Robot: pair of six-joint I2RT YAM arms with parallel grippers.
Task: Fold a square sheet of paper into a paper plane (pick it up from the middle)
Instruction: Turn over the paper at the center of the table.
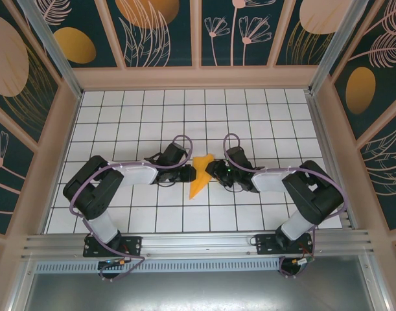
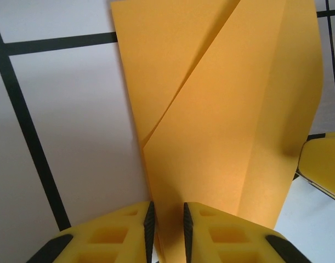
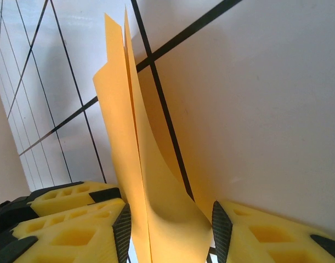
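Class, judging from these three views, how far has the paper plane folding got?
Done: the paper is already a narrow pointed shape with diagonal folds. In hand: the left gripper is part open around its edge, and the right gripper straddles its layers. Left: those layers stand apart, so the wings seem unfinished.

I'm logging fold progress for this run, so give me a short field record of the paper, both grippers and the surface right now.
paper: orange-yellow paper plane, partly folded into a narrow pointed shape with diagonal flaps, between the two arms
left gripper: fingers set close on either side of the paper's edge; they are not pinching it
right gripper: jaws apart, the paper's standing layers between them, not visibly clamped
other view: the left gripper's yellow fingers show beside the paper in the right wrist view
surface: white tiled table with black grid lines
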